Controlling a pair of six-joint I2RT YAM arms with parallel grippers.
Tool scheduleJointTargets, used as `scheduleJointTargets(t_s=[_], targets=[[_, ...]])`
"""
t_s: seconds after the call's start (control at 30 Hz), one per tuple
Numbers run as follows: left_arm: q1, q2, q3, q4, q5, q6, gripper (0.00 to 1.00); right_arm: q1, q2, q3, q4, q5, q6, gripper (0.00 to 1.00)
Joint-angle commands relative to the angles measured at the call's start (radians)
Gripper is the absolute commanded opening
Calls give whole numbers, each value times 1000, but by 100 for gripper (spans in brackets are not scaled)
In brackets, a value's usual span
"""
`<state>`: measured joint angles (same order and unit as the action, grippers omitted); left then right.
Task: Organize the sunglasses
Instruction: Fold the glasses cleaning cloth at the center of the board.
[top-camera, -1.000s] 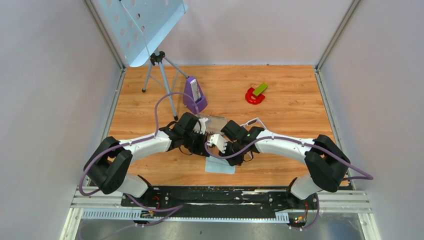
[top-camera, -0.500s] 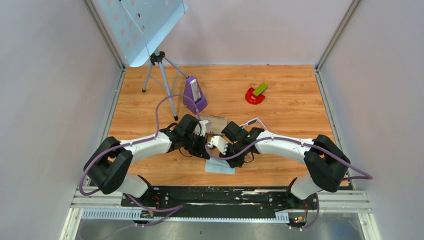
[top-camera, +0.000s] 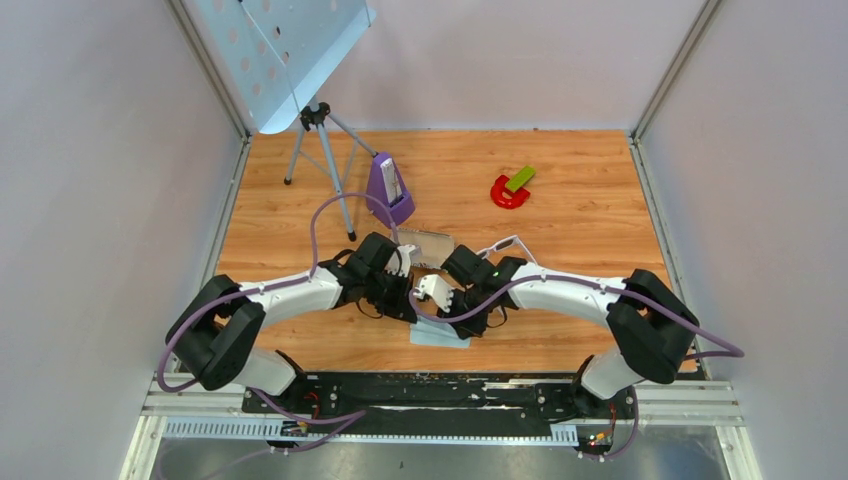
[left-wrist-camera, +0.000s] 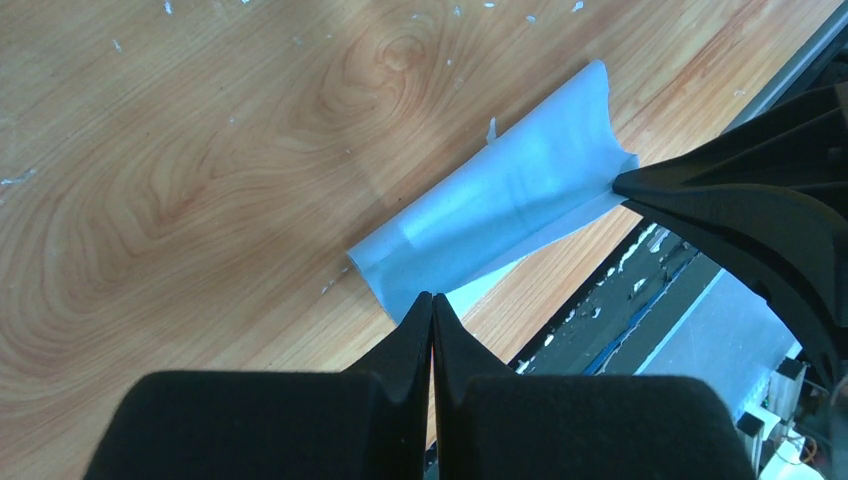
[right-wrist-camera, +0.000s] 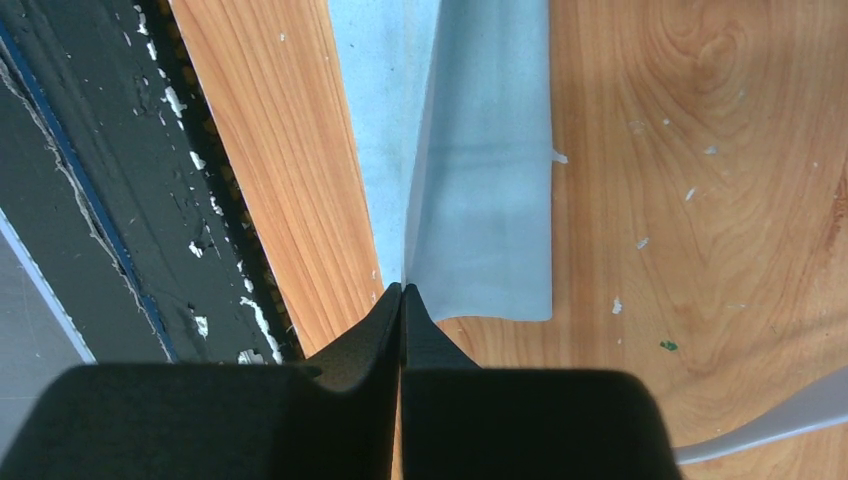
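As my arms have eased toward the near edge, the blue cloth (left-wrist-camera: 500, 215) has curled over, its corners pinched tight in my left gripper (left-wrist-camera: 432, 300) and right gripper (right-wrist-camera: 402, 290). The sunglasses (top-camera: 505, 241) lie just behind my right wrist, in neither grip, so I judge their turn comes next.

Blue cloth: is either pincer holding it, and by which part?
Both are. The left pincer pinches one corner of the blue cloth at its turned-over edge; the right pincer pinches the other corner.
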<state>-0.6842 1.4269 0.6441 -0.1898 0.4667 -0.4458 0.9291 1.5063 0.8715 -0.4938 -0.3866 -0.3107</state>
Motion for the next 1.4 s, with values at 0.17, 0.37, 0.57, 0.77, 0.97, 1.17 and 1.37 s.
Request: scheduleJointTargets(t_s=[0.17, 0.37, 0.57, 0.77, 0.97, 1.17, 1.37], targets=[[-5, -21, -16, 0, 5, -1, 0, 24, 22, -11, -25, -12, -11, 0], [-12, 2, -11, 6, 34, -4, 0, 24, 21, -14, -25, -18, -16, 0], [-17, -3, -15, 4, 32, -4, 0, 23, 37, -12, -31, -25, -24, 0], [-17, -3, -20, -1, 32, -3, 0, 25, 41, -12, -31, -30, -24, 0], [-19, 0, -23, -1, 35, -3, 0, 25, 46, -16, -31, -35, -26, 0], [-18, 1, -27, 0, 51, -4, 0, 25, 59, -16, -31, -39, -28, 0], [-18, -9, -29, -10, 45, -4, 14, 25, 62, -12, -34, -47, -34, 6]])
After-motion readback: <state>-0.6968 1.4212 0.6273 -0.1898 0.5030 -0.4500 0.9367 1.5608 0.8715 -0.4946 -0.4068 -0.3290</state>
